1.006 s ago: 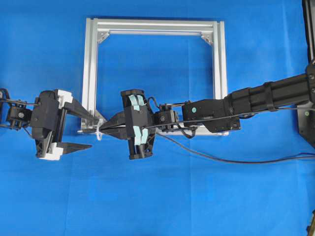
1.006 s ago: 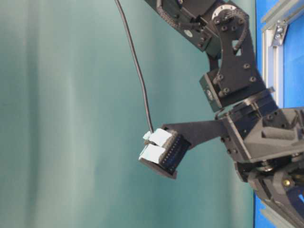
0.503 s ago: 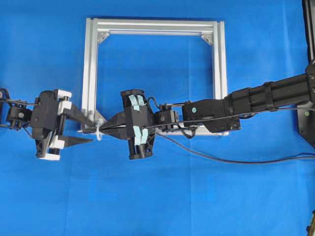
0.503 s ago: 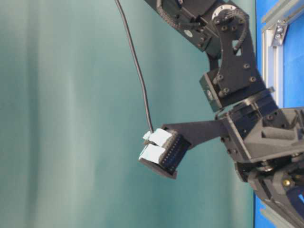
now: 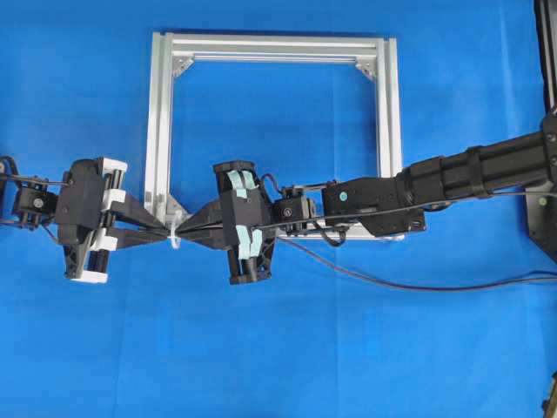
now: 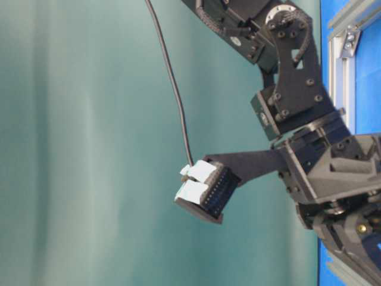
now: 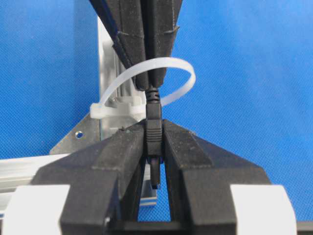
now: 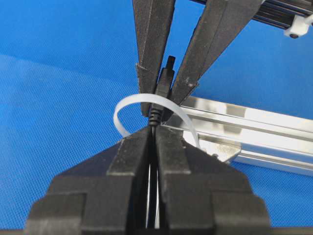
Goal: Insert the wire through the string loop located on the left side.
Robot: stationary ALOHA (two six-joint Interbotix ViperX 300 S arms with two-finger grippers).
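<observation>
Left pincer [image 7: 154, 147] clamped on wire [image 7: 153, 125] plug, reaching level from left edge. Right pincer [image 8: 154, 142] clamped on wire just behind, arm stretched level across frame [image 5: 162, 131]. Tips meet nose to nose at string loop [image 7: 146, 81], lower left frame corner. Wire threaded through loop, above blue surface [image 5: 348, 348].

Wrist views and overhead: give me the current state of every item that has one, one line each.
wire: plug tip threaded through the loop, pinched on both sides of it.
string loop: standing open, tied to the frame corner, wire passing through.
left gripper: shut on the plug tip.
right gripper: shut on the wire just behind the plug.
aluminium frame: lying flat on the blue cloth.
</observation>
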